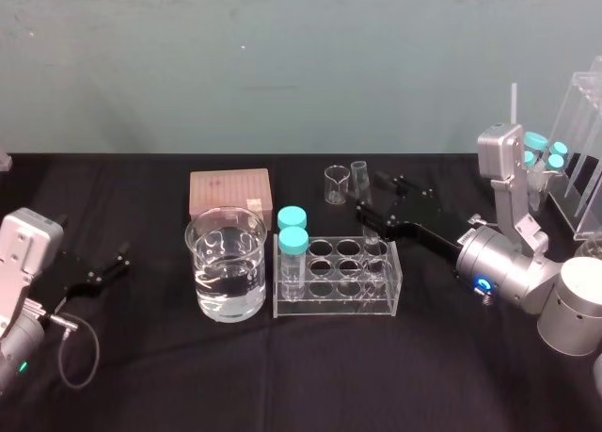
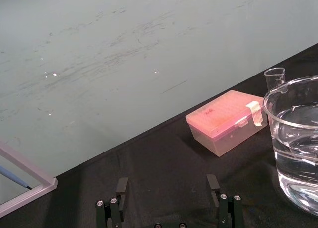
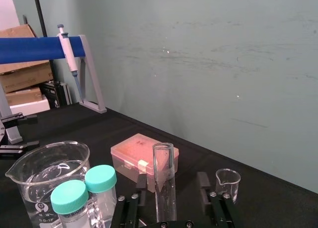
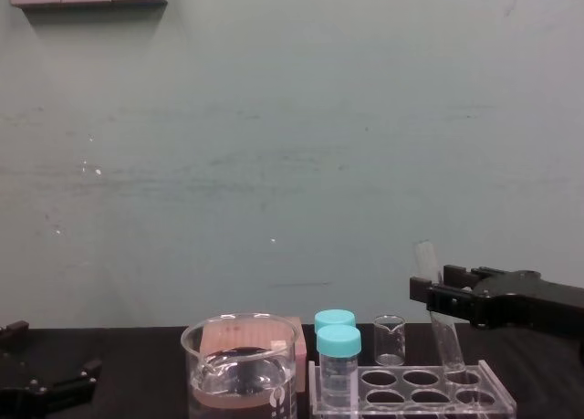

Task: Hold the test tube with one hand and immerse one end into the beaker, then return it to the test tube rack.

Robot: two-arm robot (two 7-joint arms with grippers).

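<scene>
Right gripper point(image 3: 171, 177) (jaws apart) straddles test tube point(image 3: 164, 161).

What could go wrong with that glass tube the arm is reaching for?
The test tube leans in the test tube rack between the right gripper's open fingers; an off-centre squeeze might tip or crack it. Carrying it to the beaker, it could clip the teal-capped vials between. Left gripper idles far left.

The right arm point(image 1: 508, 267) reaches forward and inward, and the right gripper point(image 1: 378, 197) has its fingers apart. The left arm point(image 1: 23, 253) sits low at the side, the left gripper point(image 1: 106, 270) spread wide.
</scene>
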